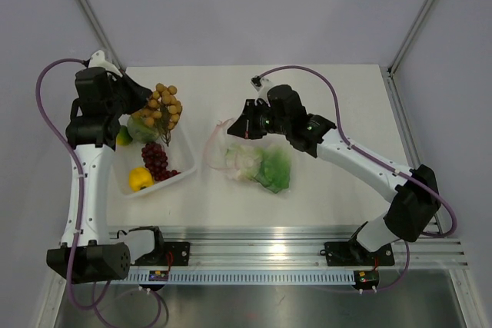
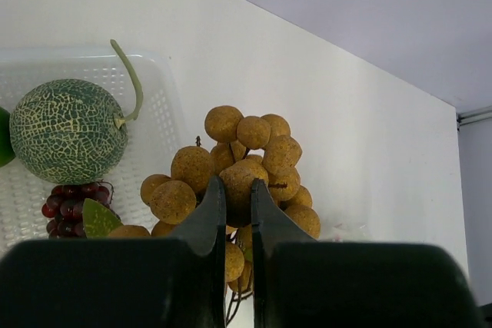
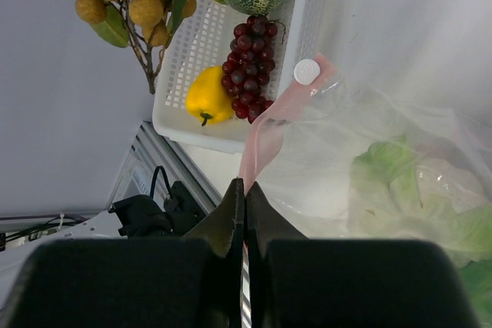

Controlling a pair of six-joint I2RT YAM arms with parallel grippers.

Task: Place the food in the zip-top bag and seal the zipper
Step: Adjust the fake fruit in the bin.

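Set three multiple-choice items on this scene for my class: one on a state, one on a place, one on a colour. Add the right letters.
1. The left claw is:
A) open and empty
B) shut on the bunch of tan balls
C) shut on a cup

2. The lettuce lies:
A) inside the clear bag
B) in the left claw
C) on the floor

3. The grapes are:
A) yellow
B) dark red
C) blue

Answers:
1 B: its fingers pinch the bunch in the left wrist view.
2 A: the green leaves show through the plastic.
3 B: the cluster is dark red in the top view.
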